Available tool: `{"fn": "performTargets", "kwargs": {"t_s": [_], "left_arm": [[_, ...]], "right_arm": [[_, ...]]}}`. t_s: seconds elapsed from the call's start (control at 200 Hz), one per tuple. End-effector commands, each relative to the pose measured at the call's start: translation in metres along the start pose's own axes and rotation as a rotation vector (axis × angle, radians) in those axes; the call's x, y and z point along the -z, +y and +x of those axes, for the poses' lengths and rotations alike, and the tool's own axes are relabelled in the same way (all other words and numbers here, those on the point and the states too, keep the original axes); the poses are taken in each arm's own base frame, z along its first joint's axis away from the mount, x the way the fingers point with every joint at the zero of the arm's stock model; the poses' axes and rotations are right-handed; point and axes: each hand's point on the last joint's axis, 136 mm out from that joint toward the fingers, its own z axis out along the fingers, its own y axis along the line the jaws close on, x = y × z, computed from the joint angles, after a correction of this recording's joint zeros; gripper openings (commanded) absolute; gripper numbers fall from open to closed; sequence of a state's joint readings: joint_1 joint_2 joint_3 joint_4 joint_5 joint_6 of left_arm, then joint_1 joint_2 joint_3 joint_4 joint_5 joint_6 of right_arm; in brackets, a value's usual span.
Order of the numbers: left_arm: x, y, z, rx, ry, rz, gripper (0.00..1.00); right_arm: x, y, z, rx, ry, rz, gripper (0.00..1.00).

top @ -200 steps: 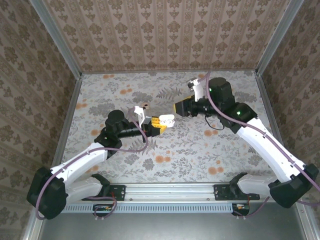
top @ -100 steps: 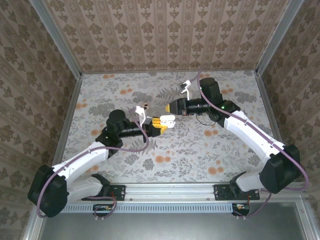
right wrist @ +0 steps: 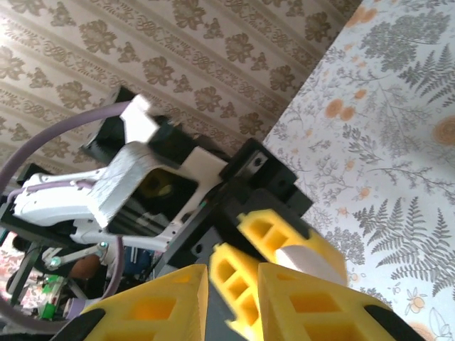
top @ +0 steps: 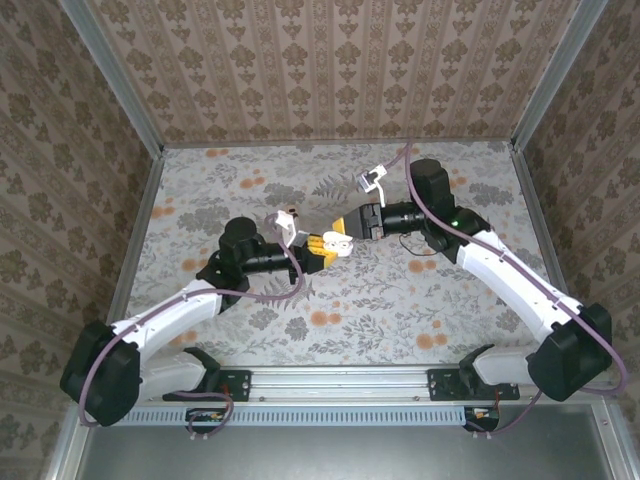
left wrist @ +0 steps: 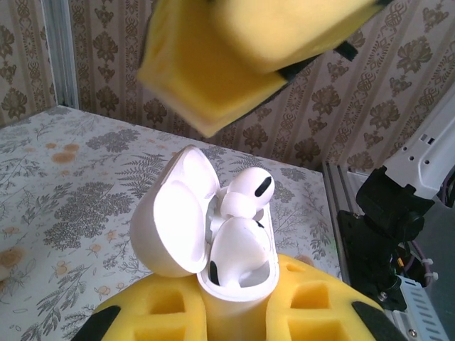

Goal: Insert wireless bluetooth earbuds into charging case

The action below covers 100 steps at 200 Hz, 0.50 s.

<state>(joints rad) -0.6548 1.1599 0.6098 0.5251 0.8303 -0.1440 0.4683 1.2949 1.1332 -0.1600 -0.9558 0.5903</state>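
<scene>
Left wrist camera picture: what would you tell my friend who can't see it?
An open white charging case is clamped in the left gripper's yellow foam fingers, lid flipped left. One earbud sits inside; a second earbud rests on top, not pushed in. The right gripper's blurry yellow pads hang just above.

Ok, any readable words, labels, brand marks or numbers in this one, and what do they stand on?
None can be read.
The open white rounded plastic charging case and the glossy white earbuds in it show plain faces.
The left end effector has bare yellow foam pads.
The floral table and patterned walls carry ornament only, no letters.
</scene>
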Motion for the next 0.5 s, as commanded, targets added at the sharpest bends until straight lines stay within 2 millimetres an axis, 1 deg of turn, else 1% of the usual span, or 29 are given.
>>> {"fn": "performTargets", "kwargs": {"t_s": [0.0,0.075,0.125,0.185,0.25,0.31,0.385,0.495], "left_arm": [[-0.002,-0.002,-0.023,-0.029,-0.049,0.013,0.00],[-0.002,-0.002,-0.023,-0.027,-0.049,0.014,0.00],[-0.002,-0.002,-0.023,-0.026,-0.048,0.016,0.00],[-0.002,-0.003,-0.023,-0.029,-0.046,0.022,0.00],[-0.002,-0.004,-0.022,-0.031,-0.043,0.029,0.00],[-0.002,-0.005,-0.022,-0.033,-0.044,0.037,0.00],[-0.002,-0.008,-0.024,-0.044,-0.047,0.049,0.00],[-0.001,-0.011,-0.025,-0.054,-0.047,0.053,0.00]], "right_arm": [[0.007,0.020,0.009,0.041,0.027,-0.069,0.25],[0.009,0.024,0.011,0.050,0.036,-0.076,0.26],[0.011,0.022,0.012,0.056,0.034,-0.048,0.27],[0.015,0.010,0.008,0.043,0.016,0.028,0.27],[0.021,-0.011,0.000,-0.001,-0.019,0.130,0.28],[0.027,-0.026,-0.007,-0.049,-0.051,0.175,0.33],[0.030,-0.038,-0.015,-0.088,-0.085,0.208,0.38],[0.026,-0.046,-0.019,-0.117,-0.082,0.215,0.45]]}}
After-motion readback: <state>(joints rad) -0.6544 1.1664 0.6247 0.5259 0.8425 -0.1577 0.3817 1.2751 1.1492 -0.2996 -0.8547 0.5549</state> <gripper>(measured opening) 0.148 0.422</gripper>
